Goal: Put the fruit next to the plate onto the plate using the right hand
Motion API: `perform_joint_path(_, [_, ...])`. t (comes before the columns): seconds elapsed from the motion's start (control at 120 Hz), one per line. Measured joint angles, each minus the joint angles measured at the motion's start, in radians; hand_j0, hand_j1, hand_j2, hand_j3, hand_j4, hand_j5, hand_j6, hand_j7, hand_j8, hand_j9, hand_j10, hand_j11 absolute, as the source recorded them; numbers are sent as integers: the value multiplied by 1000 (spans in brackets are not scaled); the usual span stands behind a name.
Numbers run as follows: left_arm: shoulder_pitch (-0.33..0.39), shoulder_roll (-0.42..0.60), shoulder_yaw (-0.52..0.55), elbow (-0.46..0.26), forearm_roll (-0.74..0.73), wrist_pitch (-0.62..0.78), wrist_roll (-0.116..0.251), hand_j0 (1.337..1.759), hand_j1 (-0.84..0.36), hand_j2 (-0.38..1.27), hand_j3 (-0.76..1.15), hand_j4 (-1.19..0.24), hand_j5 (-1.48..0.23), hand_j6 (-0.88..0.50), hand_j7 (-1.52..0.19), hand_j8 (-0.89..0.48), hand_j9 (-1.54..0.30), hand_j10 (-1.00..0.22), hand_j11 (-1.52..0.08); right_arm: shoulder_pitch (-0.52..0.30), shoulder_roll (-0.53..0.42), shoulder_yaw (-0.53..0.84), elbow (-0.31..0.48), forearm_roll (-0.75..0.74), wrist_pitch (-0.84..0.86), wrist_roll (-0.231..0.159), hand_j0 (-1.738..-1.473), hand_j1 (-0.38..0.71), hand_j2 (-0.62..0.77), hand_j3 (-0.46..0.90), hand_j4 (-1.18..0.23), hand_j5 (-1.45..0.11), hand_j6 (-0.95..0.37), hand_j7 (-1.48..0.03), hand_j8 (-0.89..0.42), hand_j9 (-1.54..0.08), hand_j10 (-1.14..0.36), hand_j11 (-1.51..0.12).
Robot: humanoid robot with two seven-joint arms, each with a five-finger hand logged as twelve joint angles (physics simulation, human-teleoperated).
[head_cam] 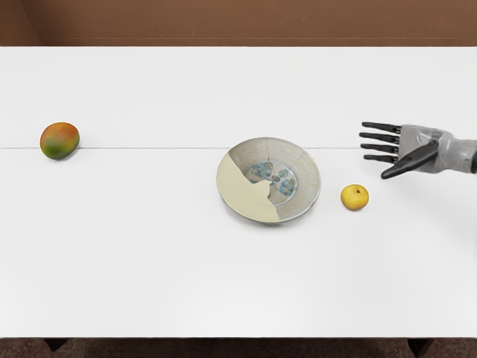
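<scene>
A white table (149,253) fills most of the head view, with a thin seam running from 9 to 3 o'clock across it and a brown wall strip (238,22) behind its far edge. Near the middle sits a shallow round plate (235,195), grey-rimmed, with a blue pattern in its well and a cream patch covering its 6 to 10 o'clock part. Far out at the plate's 9 o'clock, well apart from it, a red-green-orange mango (59,140) lies on the seam.

The small yellow fruit (355,197) rests on the table just beside the plate, at the plate's 3 to 4 o'clock, with a narrow gap of bare table between them. Nothing lies between fruit and plate. The fruit looks almost round, so no long axis can be made out. A small darker dimple shows near its top, slightly toward 1 o'clock.

The right hand (406,149) is at the fruit's 1 o'clock, near it but not touching. Its four fingers (380,138) are spread apart and point toward 9 o'clock, the thumb slants toward 8 o'clock, and it holds nothing. Its grey forearm is cut off by the right edge of the view. At the bottom edge, dark table-leg stubs are only partly visible.
</scene>
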State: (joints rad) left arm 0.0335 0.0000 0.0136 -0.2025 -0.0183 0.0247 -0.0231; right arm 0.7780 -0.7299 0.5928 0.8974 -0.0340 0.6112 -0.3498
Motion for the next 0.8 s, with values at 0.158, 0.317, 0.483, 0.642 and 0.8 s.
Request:
perform_joint_path(0.158, [0,0,0,0,0,0,0,1658,349,0,0,0,0,0,0,0,0,0,0,25,16,17,2,-28,0,-57,-1658,-326,-3,0,-19,-25,-18,-25,-18,-25,-19,-25])
perform_joint_path(0.317, [-1,0,0,0,0,0,0,1658,349,0,0,0,0,0,0,0,0,0,0,34,11,152,47,-216,0,-111,-1658,-310,-6,0,-32,-43,-31,-43,-32,-43,-32,-43])
perform_joint_path(0.483, [0,0,0,0,0,0,0,1658,349,0,0,0,0,0,0,0,0,0,0,19,-19,233,364,-654,0,-167,-1658,-305,-7,0,-37,-48,-37,-48,-37,-48,-37,-48])
perform_joint_path(0.642, [-1,0,0,0,0,0,0,1658,349,0,0,0,0,0,0,0,0,0,0,-56,-35,246,585,-925,-47,-241,-1658,-314,-5,0,-31,-39,-32,-38,-31,-39,-31,-39])
perform_joint_path(0.8, [-1,0,0,0,0,0,0,1658,349,0,0,0,0,0,0,0,0,0,0,-135,-5,202,684,-1118,-251,-257,-1658,-306,-6,0,-39,-49,-41,-48,-40,-48,-39,-48])
